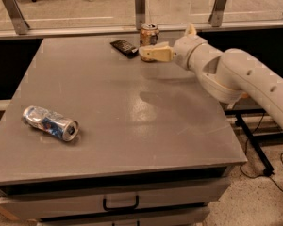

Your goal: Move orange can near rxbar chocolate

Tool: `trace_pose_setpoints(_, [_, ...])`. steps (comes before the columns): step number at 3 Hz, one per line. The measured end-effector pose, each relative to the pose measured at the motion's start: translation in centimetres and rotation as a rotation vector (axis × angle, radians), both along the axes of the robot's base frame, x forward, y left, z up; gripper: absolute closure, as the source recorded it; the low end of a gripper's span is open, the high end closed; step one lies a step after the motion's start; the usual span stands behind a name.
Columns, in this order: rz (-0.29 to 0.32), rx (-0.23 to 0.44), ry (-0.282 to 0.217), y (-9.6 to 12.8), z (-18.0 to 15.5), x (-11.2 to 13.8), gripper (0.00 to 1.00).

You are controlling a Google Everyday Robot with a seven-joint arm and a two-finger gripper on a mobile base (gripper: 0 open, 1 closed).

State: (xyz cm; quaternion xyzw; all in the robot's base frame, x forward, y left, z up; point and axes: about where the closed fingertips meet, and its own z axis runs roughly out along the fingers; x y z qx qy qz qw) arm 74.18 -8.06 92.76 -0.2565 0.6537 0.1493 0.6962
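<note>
Hovering low over the far part of the table (132,126), the gripper (144,53) points left, just in front of the orange can (149,33); its grip is fully open, and it seems to carry nothing. That can stands upright, near the rxbar chocolate (124,47) lying flat to its left. A crushed can (50,123) lies well apart, near-left.

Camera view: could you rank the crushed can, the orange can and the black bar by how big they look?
1. crushed can: largest, though nearest the camera.
2-3. orange can looks bigger than rxbar chocolate, though the gripper, just in front of the can, hides its base.
</note>
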Motion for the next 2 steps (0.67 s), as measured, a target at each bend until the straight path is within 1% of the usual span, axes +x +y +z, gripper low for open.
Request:
trace_pose_setpoints(1, [-0.120,-0.035,-0.042,-3.2,1.9,-4.4,0.00])
trace_pose_setpoints(2, [-0.156,0.001,-0.067,-4.9,4.3,-6.1,0.00])
